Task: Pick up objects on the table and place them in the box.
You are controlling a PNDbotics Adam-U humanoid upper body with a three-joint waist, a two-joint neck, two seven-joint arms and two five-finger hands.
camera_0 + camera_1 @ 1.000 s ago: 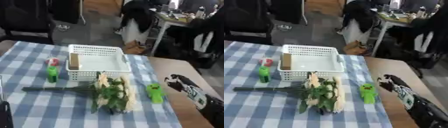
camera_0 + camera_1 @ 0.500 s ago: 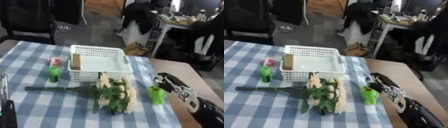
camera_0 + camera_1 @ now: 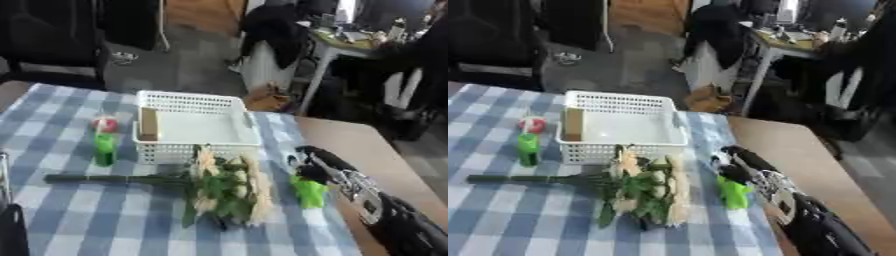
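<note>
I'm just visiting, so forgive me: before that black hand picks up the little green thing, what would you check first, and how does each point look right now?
1. Right hand at the green object: ok, just above it, seemingly touching.
2. Fingers closed around it: cannot tell.
3. White basket has room: ok, only a brown block at its left wall.
4. Path to basket: not ok, flower bouquet lies between.
5. Green bottle out of the way: ok, left of the basket.
</note>
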